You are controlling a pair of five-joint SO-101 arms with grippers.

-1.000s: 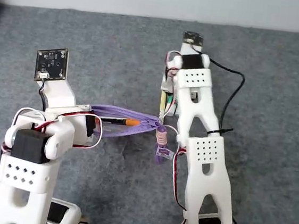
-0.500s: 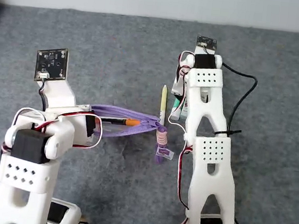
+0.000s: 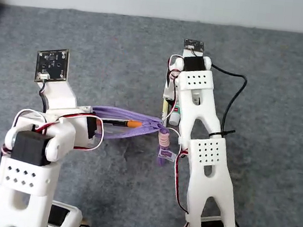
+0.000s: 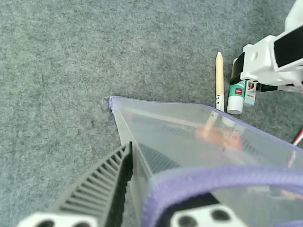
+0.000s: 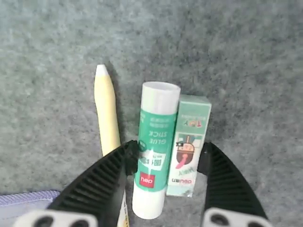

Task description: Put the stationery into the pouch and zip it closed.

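Pouch (image 3: pixel 123 122), purple zip one, stretches across mid-frame in the high view over the grey bench (image 3: pixel 94 42), w/ an orange-tipped pen (image 3: pixel 130 124) inside. Left jaws are clamped on the pouch's edge. Right jaws are spread open just above centre of that frame, straddling the glue stick (image 5: pixel 152 170) + small green box (image 5: pixel 189 142), yellow pencil (image 5: pixel 106 113) lying right beside the glue.

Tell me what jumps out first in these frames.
A clear, purple-trimmed pouch sits mid-table between the arms. The left gripper clamps it at one end, and an orange-tipped pen is already inside. By the pouch's other end, the right gripper hovers open astride a green glue stick and a small green box, with a pale yellow pencil alongside.
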